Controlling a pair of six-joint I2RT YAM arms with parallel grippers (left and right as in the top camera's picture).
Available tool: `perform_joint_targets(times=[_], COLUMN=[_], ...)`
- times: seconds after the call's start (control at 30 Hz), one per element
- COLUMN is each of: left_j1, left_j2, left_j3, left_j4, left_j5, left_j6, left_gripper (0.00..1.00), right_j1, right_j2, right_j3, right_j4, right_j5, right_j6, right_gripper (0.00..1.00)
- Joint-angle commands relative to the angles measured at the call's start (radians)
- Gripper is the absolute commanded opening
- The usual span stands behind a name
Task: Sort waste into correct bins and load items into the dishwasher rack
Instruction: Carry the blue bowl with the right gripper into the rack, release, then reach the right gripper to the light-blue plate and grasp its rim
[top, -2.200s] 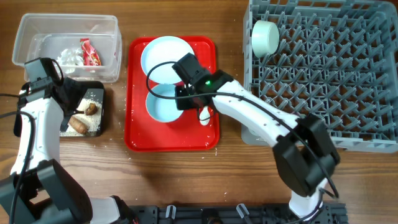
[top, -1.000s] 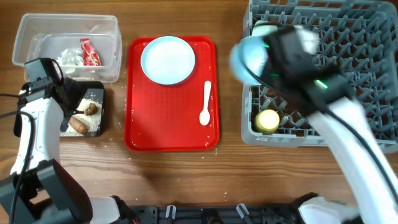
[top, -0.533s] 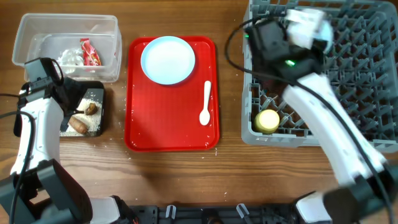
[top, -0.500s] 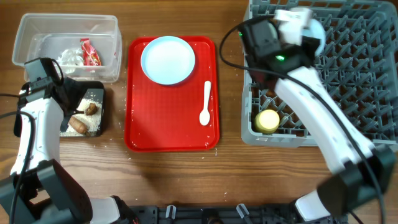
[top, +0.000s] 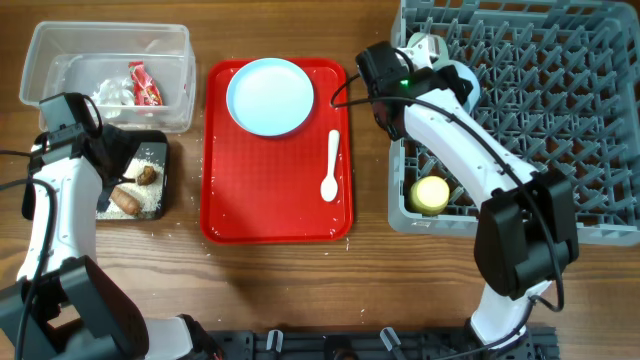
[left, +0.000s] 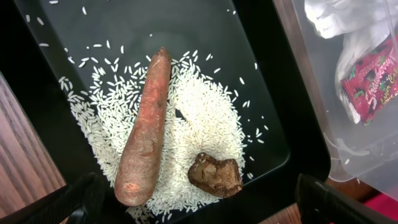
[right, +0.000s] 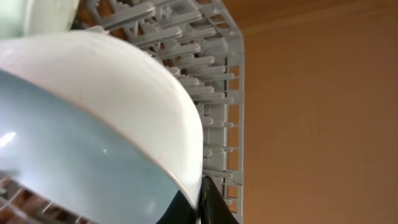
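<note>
**A:** Start on the left, please.

**B:** Left gripper spread wide and empty, hanging over the black tray. In that tray, white rice-like crumbs, with a brown carrot-shaped food piece lying on them and a small brown lump near its thick end. Just beside the tray, the clear tub, holding a red snack wrapper and crumpled white tissue.

**A:** And the middle of the table?

**B:** A flat red serving tray, carrying a pale blue plate at the end farthest from the robot and a white plastic spoon toward the rack side.

**A:** Now the right.

**B:** Right gripper inside the grey dishwasher rack, at its far corner on the tray side. Pale blue-white bowl filling the wrist view, tipped on edge among the pegs, two dark fingers at its rim. Still clamped, not yet released. Second bowl just behind it. Small yellow cup in the rack's near corner.
</note>
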Motion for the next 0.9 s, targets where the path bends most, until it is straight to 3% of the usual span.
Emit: perform_joint_targets(times=[0.0, 0.07, 0.13, 0.37, 0.5, 0.53, 0.6, 0.73, 0.87], left_j1=[0.003, 0.003, 0.003, 0.003, 0.003, 0.003, 0.003, 0.003, 0.003], left_j2=[-0.009, -0.009, -0.009, -0.009, -0.009, -0.009, -0.009, -0.009, -0.009], left_j3=[0.011, 0.011, 0.011, 0.011, 0.011, 0.011, 0.011, 0.011, 0.011], left_j4=[0.0, 0.0, 0.0, 0.0, 0.0, 0.0, 0.0, 0.0, 0.0], left_j5=[-0.003, -0.003, -0.003, -0.003, -0.003, -0.003, -0.003, -0.003, -0.003], left_j6=[-0.002, -0.002, -0.002, -0.002, -0.002, -0.002, -0.002, -0.002, -0.002], left_gripper=[1.0, 1.0, 1.0, 1.0, 1.0, 1.0, 1.0, 1.0, 1.0], right_j1=[0.024, 0.034, 0.048, 0.095, 0.098, 0.098, 0.098, 0.098, 0.098], right_j2=[0.008, 0.007, 0.007, 0.007, 0.007, 0.007, 0.006, -0.022, -0.131], right_j3=[0.004, 0.004, 0.004, 0.004, 0.004, 0.004, 0.004, 0.011, 0.073], right_j4=[-0.038, -0.052, -0.076, -0.09, -0.1, -0.107, -0.108, -0.1, -0.056], right_j5=[-0.114, -0.164, -0.178, -0.181, -0.276, -0.295, -0.306, -0.347, -0.578], right_j6=[-0.018, -0.072, -0.093, -0.092, -0.093, -0.092, -0.089, -0.087, -0.087], right_gripper=[0.04, 0.04, 0.17, 0.48, 0.64, 0.71, 0.96, 1.0, 1.0])
